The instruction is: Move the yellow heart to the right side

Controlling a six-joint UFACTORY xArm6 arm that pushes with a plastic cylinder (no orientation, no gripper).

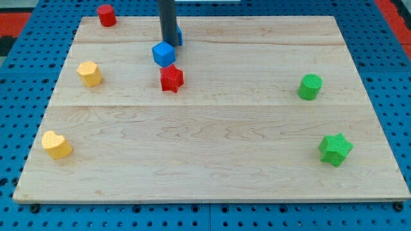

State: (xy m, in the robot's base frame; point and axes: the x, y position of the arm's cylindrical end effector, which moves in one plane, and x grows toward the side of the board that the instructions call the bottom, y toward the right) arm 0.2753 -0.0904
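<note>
The yellow heart point(56, 144) lies near the bottom left corner of the wooden board point(212, 160). My tip point(168, 40) is far from it, near the view's top centre, just above the blue cube point(164, 54). A second blue block point(178, 36) is partly hidden behind the rod, so its shape cannot be made out. The tip looks close to or touching the blue cube's top edge; I cannot tell which.
A red star point(171, 78) sits just below the blue cube. A yellow block point(90, 74) is at the left, a red cylinder point(106, 15) at the top left. A green cylinder point(310, 86) and a green star point(336, 149) are at the right.
</note>
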